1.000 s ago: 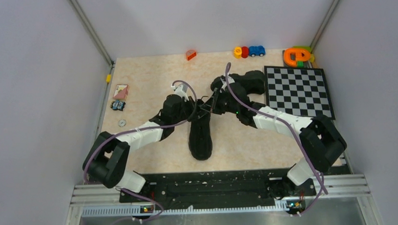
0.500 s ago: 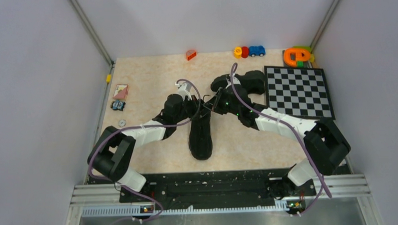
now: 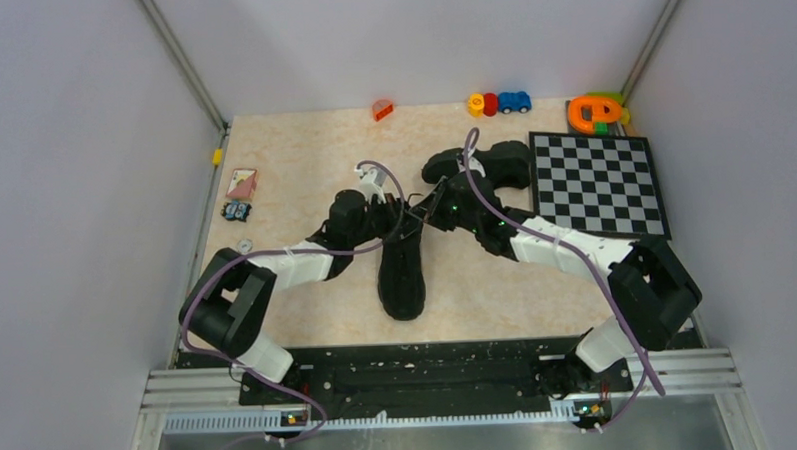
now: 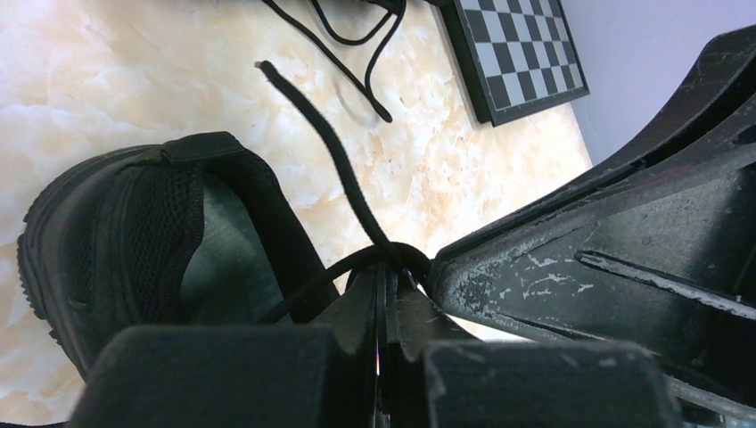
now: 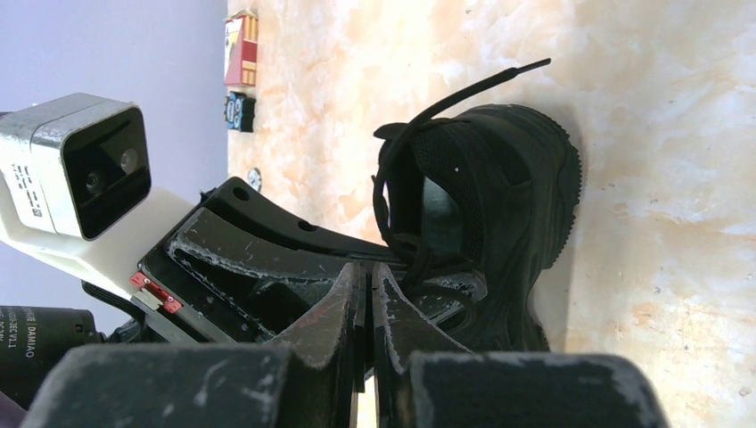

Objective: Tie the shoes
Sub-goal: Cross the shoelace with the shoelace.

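Note:
One black shoe [image 3: 401, 275] lies mid-table, toe toward the arm bases; in the left wrist view this shoe [image 4: 134, 232] shows its grey-green insole. The other shoe [image 3: 492, 162] sits behind, next to the checkerboard. My left gripper [image 3: 402, 217] [image 4: 385, 267] is shut on a thin black lace [image 4: 334, 152] that loops over its tips, the free end sticking up. My right gripper [image 3: 426, 214] [image 5: 367, 267] is shut tip to tip against the left one above the shoe's collar. A lace [image 5: 392, 192] runs just beside its fingers; I cannot tell whether it is pinched.
A checkerboard [image 3: 598, 183] lies at the right. Small toys line the back edge: an orange block [image 3: 382, 109], toy cars [image 3: 498, 103] and an orange-green toy [image 3: 596, 113]. A card [image 3: 241, 182] and a coin [image 3: 244, 246] lie at the left. Walls close both sides.
Both arms shifted slightly, the left elbow drifting right and the right wrist moving a little to the right. The grippers stayed together over the shoe's collar.

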Controlling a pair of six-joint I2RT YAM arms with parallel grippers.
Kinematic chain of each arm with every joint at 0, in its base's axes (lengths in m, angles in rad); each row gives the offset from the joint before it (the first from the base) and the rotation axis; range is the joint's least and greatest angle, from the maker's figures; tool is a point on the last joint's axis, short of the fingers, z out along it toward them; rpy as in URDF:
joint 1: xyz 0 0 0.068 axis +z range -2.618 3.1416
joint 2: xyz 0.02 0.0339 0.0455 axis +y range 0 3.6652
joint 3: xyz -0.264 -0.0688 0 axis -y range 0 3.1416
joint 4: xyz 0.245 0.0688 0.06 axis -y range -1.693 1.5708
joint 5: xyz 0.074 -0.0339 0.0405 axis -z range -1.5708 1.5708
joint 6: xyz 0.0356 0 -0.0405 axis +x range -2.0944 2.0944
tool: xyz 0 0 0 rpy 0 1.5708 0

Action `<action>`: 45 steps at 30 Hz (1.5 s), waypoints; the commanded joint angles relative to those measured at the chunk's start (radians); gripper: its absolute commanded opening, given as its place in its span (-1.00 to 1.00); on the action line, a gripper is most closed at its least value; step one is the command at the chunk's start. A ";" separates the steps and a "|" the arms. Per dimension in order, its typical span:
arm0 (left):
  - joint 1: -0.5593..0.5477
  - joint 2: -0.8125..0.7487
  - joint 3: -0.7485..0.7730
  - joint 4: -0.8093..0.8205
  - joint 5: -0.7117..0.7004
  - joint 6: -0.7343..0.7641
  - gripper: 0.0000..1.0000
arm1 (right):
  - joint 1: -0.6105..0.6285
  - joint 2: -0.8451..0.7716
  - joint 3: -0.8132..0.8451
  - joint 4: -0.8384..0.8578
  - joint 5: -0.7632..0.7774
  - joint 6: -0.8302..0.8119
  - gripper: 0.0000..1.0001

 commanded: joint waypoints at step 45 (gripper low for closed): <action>0.022 0.030 0.101 -0.291 0.062 0.054 -1.00 | -0.068 -0.004 0.109 -0.025 0.001 -0.207 -0.57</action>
